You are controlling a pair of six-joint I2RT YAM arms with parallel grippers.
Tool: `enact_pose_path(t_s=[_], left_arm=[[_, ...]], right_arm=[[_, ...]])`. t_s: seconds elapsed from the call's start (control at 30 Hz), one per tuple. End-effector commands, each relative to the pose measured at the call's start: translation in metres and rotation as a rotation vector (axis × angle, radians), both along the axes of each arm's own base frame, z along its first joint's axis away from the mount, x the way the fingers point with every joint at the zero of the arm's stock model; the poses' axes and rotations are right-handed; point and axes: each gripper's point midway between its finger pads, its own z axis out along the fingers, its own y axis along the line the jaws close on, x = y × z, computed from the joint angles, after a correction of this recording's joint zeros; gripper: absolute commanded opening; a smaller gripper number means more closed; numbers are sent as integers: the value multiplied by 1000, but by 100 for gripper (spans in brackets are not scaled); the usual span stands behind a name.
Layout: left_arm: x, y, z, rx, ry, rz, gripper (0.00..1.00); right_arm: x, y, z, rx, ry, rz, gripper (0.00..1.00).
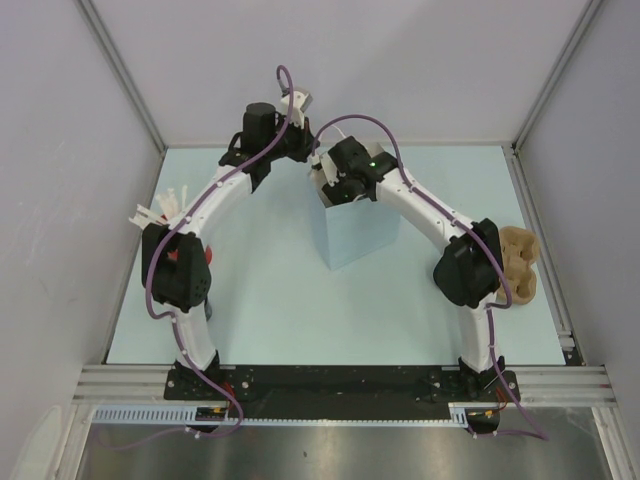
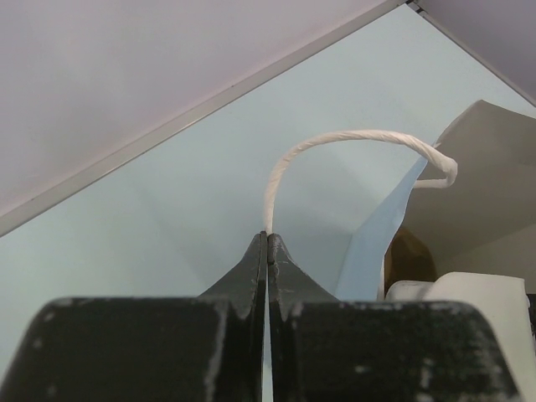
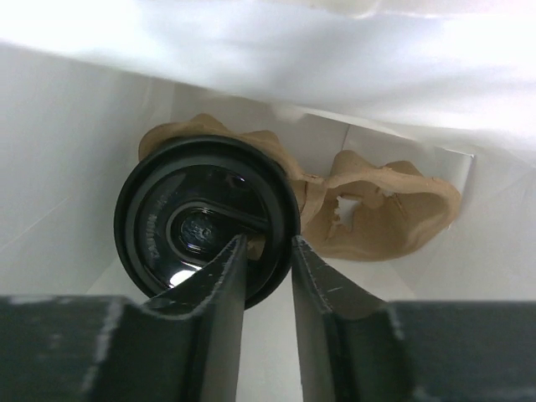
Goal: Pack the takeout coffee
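Note:
The takeout coffee [image 3: 197,222], a black cup with a round black sip lid, stands inside the pale-blue paper bag [image 1: 358,238], seated in a brown pulp carrier [image 3: 381,205] on the bag's floor. My right gripper [image 3: 268,243] reaches down into the bag, its jaws partly open across the lid's rim, one finger on the lid and one outside it. In the top view only its wrist [image 1: 352,165] shows above the bag's mouth. My left gripper [image 2: 267,235] is shut on the bag's white twisted paper handle [image 2: 352,138], holding it up and away at the back left of the bag [image 2: 373,239].
A red cup of white straws [image 1: 163,212] stands at the left, partly behind my left arm. A second brown pulp carrier [image 1: 520,262] lies at the right edge of the pale-blue table [image 1: 280,310]. White walls enclose three sides.

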Motion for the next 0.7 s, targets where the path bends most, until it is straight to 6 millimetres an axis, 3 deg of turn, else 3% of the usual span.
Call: enact_pose_path(t_s=[0.0,0.33,0.67], left_arm=[[-11,-3,43,-48,-80,-21,0],[-13,-5,42,-45,-76,-34,0],[-15,-9,42,-41,-78,-47,0]], right_arm=[[-15,-1,22,9,-7,39,37],[-10,-3,54,46,-64,43,61],[9,-10,96,126,-152,3,73]])
